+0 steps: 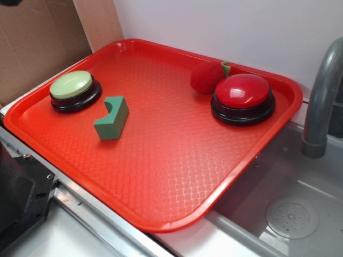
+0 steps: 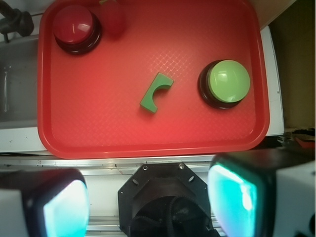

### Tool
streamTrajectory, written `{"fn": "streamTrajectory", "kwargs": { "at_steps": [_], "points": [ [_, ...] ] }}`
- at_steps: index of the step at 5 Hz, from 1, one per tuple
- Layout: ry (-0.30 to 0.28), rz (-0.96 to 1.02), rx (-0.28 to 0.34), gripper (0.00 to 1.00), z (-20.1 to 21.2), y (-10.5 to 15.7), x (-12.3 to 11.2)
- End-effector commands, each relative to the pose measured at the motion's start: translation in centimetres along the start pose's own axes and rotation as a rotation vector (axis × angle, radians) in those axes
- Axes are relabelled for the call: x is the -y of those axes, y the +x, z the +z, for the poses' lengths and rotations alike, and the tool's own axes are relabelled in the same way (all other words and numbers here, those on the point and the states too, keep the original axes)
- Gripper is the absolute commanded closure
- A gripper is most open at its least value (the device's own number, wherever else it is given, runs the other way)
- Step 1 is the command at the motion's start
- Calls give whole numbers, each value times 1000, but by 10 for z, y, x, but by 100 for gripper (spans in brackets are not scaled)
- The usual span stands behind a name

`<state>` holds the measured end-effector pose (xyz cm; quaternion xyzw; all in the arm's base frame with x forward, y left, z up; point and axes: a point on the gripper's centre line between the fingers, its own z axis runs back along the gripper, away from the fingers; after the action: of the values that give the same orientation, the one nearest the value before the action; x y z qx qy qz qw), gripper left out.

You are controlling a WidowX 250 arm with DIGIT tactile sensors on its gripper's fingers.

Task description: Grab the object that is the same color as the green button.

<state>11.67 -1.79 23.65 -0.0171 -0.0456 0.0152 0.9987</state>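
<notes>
A small teal-green block [image 1: 111, 118] with a semicircular notch lies on the red tray [image 1: 161, 176], just right of the pale-green domed button [image 1: 72, 85] on its black base. In the wrist view the block [image 2: 155, 92] lies mid-tray and the green button [image 2: 227, 82] to its right. My gripper [image 2: 148, 202] is open and empty, high above the robot base and short of the tray's near edge. Its two fingers [image 2: 64, 207] frame the bottom of the wrist view. It does not show in the exterior view.
A larger red domed button [image 1: 244, 96] on a black base sits at the tray's far right, with a red plush strawberry [image 1: 208, 76] beside it. A grey faucet [image 1: 321, 101] and sink [image 1: 292, 214] lie right of the tray. Cardboard [image 1: 32, 37] stands behind left.
</notes>
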Motion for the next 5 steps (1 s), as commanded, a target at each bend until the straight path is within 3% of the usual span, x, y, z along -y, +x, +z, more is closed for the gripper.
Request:
{"fn": "streamTrajectory", "kwargs": {
  "at_steps": [1,2,4,5],
  "points": [
    [0,0,0,0,0,0,0],
    [-95,110,11,0,-14,8,-7],
    [-141,372,92,0,-54,25,-9],
    [-150,449,85,0,-78,35,-6]
  ]
}}
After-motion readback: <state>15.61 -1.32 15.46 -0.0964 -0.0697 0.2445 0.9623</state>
